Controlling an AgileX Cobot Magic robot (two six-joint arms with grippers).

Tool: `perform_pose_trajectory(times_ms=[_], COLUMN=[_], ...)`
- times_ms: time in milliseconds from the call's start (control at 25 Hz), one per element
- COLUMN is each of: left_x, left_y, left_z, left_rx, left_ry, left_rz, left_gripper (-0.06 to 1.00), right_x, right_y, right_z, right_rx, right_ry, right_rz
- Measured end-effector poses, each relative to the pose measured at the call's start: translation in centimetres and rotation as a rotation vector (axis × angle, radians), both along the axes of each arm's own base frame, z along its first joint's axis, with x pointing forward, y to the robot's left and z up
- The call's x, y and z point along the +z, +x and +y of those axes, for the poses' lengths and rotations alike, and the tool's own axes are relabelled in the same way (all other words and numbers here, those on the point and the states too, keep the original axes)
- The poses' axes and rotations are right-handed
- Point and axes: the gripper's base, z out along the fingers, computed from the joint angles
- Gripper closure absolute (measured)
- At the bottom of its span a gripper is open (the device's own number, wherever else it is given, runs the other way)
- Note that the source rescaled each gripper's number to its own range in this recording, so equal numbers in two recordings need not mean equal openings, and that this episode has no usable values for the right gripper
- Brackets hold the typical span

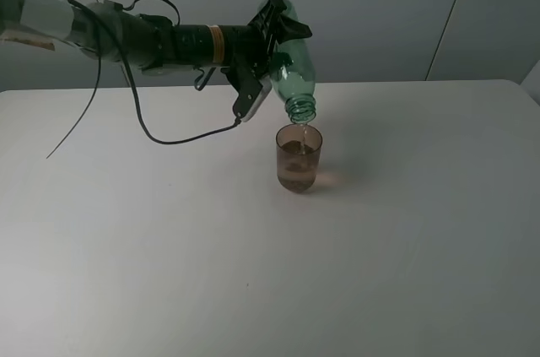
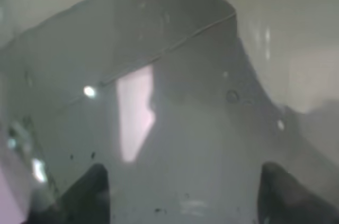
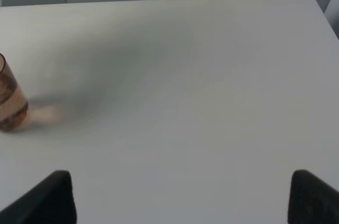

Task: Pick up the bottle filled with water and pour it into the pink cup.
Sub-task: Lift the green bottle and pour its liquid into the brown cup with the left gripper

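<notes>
The green-tinted bottle [image 1: 294,66] is tipped mouth-down, held by my left gripper [image 1: 268,53], which is shut on its body. Its open neck hangs just above the pink cup [image 1: 299,159], and a thin stream of water falls into the cup. The cup stands upright on the white table [image 1: 422,230], partly filled. In the left wrist view the bottle's wall [image 2: 175,102] fills the picture between the two fingertips [image 2: 95,187]. The cup also shows at the edge of the right wrist view [image 3: 9,102]. My right gripper [image 3: 180,197] is open and empty above the table, well apart from the cup.
A black cable [image 1: 160,133] hangs from the left arm in a loop to its gripper. Grey wall panels stand behind the table's far edge.
</notes>
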Motion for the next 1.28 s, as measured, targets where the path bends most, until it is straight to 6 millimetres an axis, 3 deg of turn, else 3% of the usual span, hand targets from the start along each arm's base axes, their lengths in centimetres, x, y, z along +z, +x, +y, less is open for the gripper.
perform_pose_trajectory(times_ms=[1280], left_x=[1.3], left_y=[-0.8], left_z=[-1.1], left_rx=[-0.050], left_ry=[0.107], left_rz=[-0.184], left_gripper=[0.94], right_x=[0.0], right_y=[0.0], right_z=[0.0], right_rx=[0.000], right_ry=[0.000], right_rz=[0.000])
